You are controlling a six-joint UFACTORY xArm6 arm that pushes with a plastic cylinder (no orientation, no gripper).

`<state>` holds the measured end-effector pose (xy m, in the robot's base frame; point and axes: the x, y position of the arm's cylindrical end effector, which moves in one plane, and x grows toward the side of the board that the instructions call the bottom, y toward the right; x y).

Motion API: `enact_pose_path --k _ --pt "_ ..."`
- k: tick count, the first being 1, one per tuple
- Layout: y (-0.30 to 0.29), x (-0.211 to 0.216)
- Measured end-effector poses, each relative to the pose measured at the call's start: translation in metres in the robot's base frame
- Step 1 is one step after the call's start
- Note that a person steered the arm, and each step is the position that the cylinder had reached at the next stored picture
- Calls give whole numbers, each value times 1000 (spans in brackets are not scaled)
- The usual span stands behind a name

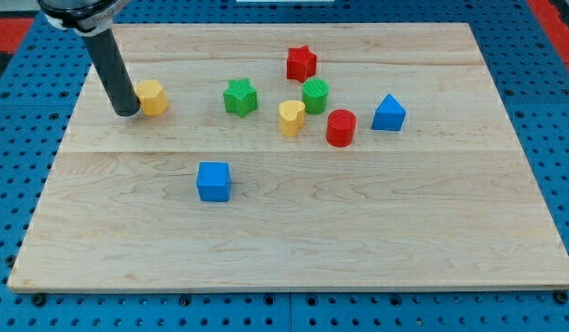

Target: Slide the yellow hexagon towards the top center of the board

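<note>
Rod leaned in from the upper left of the frame, slanting down and to the right, top end in view, joined to a grey mount partly cut off by the frame's edge. My tip (127, 111) planted on the wooden board (293, 240) in the upper left part, right against the left side of the yellow hexagon (152, 97). Looked like touching, though no gap could be made out either way at that angle. No fingers on this thing at all, just the bare rod end, so nothing grasped, only pressed up beside the block.

Hexagon sat well left of the top center, apart from everything else. Rest bunched in the upper middle: green star (240, 96), then yellow heart (291, 117) just beside a green cylinder (315, 95), red star (302, 63) above those, red cylinder (340, 127) to the lower right, blue block with a peaked top (388, 112) furthest right. Blue cube (213, 181) alone lower down, left of center. Blue perforated surface (7, 184) around the board.
</note>
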<state>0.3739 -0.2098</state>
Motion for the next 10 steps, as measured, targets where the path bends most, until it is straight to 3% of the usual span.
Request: enact_pose_path --k 5,10 --pt "21 -5" --pt "46 -74"
